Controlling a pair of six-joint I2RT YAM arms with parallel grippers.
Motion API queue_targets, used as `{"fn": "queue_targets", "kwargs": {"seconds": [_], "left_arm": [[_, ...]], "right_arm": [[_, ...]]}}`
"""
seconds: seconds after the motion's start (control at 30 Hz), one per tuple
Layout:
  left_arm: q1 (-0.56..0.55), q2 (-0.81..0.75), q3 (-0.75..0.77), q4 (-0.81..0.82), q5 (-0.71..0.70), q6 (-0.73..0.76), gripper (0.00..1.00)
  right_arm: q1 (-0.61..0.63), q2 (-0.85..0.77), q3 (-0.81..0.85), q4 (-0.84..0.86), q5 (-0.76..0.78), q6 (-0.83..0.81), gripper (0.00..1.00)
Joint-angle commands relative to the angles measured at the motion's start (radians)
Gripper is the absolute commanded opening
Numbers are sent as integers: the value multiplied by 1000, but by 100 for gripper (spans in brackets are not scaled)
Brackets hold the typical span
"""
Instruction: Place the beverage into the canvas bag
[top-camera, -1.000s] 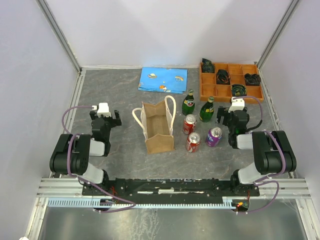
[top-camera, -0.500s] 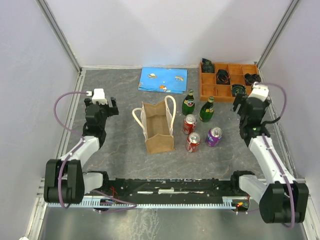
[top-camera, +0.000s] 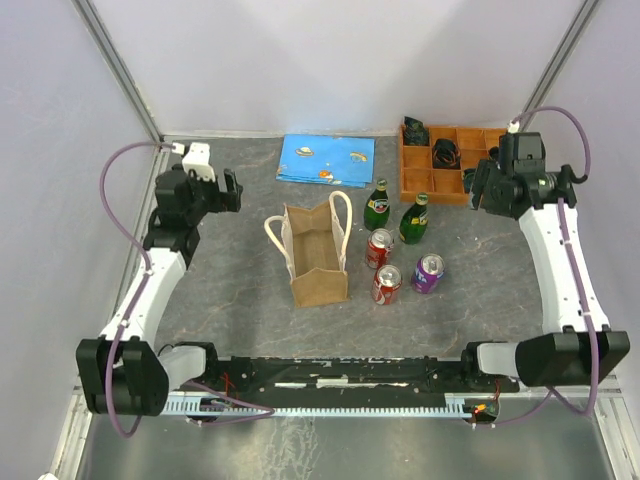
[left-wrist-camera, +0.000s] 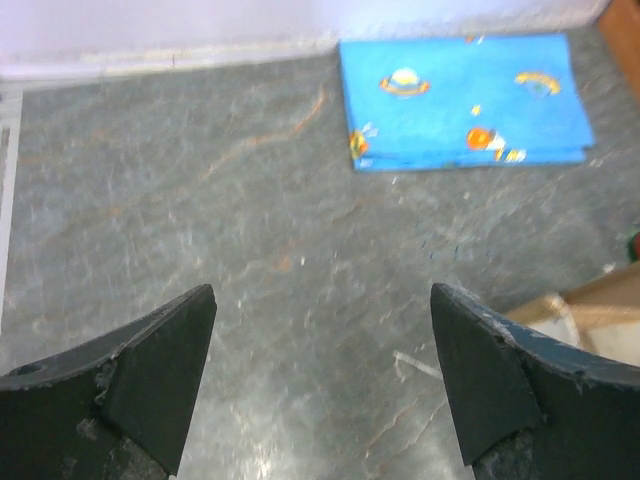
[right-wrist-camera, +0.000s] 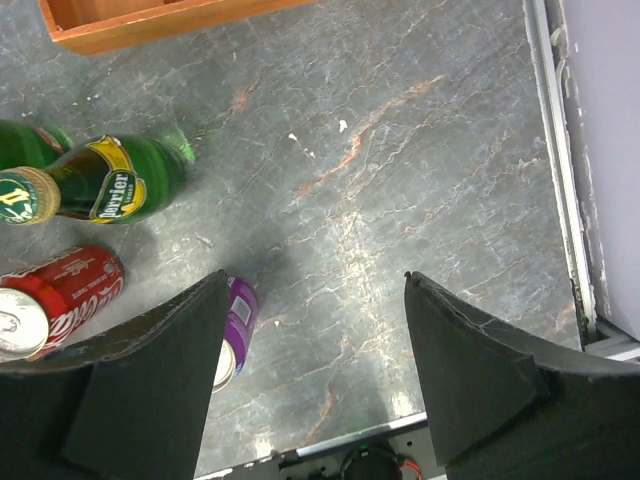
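Note:
The tan canvas bag (top-camera: 315, 257) stands upright mid-table, its cream handles up; a corner of it shows in the left wrist view (left-wrist-camera: 600, 298). To its right stand two green bottles (top-camera: 377, 205) (top-camera: 413, 218), two red cans (top-camera: 379, 247) (top-camera: 386, 284) and a purple can (top-camera: 428, 272). My left gripper (top-camera: 228, 190) is open and empty, raised left of the bag (left-wrist-camera: 320, 290). My right gripper (top-camera: 482, 190) is open and empty, high at the back right (right-wrist-camera: 315, 275). Its view shows the purple can (right-wrist-camera: 243, 300), a green bottle (right-wrist-camera: 110, 180) and a red can (right-wrist-camera: 65, 290) below to the left.
An orange compartment tray (top-camera: 458, 165) with dark items sits at the back right, just beyond my right gripper; its edge shows in the right wrist view (right-wrist-camera: 150, 25). A blue mat (top-camera: 326, 160) lies at the back centre (left-wrist-camera: 465, 100). Metal rails border the table's sides.
Both arms have unfolded and risen. My left gripper moved back. My right gripper moved back and right, toward the orange tray. Bag and drinks have not moved.

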Motion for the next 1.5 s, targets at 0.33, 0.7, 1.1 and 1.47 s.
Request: {"fn": "queue_targets", "kwargs": {"seconds": [0.33,0.7,1.1,1.47], "left_arm": [[-28,272,541,-301,232,-58,90],[-29,217,407,-293,227,-80,89],[-29,192,352,-303,226,-63,90],[-29,171,326,-316,233,-55,90]], "right_arm": [[97,157,199,-412,-48,65,77],[340,149,-23,-331,-66,239,82],[379,251,-137,-180,-87,256,88],[380,267,-209,-100,-54,268,82]]}}
